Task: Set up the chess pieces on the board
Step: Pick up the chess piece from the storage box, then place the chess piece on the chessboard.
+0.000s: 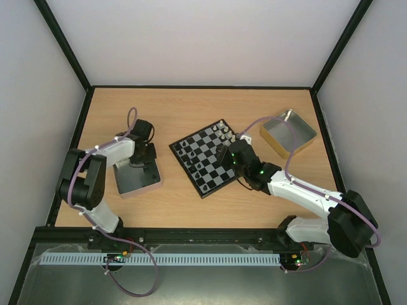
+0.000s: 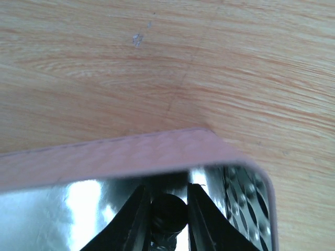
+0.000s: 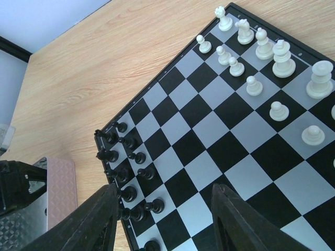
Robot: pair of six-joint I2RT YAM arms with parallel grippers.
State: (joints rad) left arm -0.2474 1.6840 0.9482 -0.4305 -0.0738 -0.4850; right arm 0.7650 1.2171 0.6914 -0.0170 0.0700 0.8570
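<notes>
**Board and pieces.** The board [image 1: 205, 180] lies at the centre of the overhead view, turned cornerwise on the table [image 1: 191, 108]. It is a flat square of glossy black and pale grey squares inside a thin black rim. In the right wrist view the white pieces [image 3: 272, 52] stand in two uneven rows at the upper right. They are smooth, turned shapes. The black pieces [image 3: 125, 172] crowd the board's left edge at the lower left of that view.

**Left gripper** [image 2: 168, 206]. It hangs inside a shallow tin [image 2: 131, 154] at the left of the overhead view. The tin has a matt pink rim with a rounded corner, a mirror-bright floor and an embossed patch at the right. The dark fingers [image 2: 135, 224] are drawn in against both sides of a single black piece [image 2: 168, 213], which is round-topped, and no gap shows.

**Right gripper** [image 3: 165, 193]. It hovers over the right-hand part of the board. Its black fingers [image 3: 99, 219] stand well apart with nothing between them.

**Surroundings.** The table is pale wood-grain laminate. A gold-toned rectangular tin [image 1: 300, 143] sits at the upper right of the overhead view, clear of the board. The right arm's cable arcs across this tin.
</notes>
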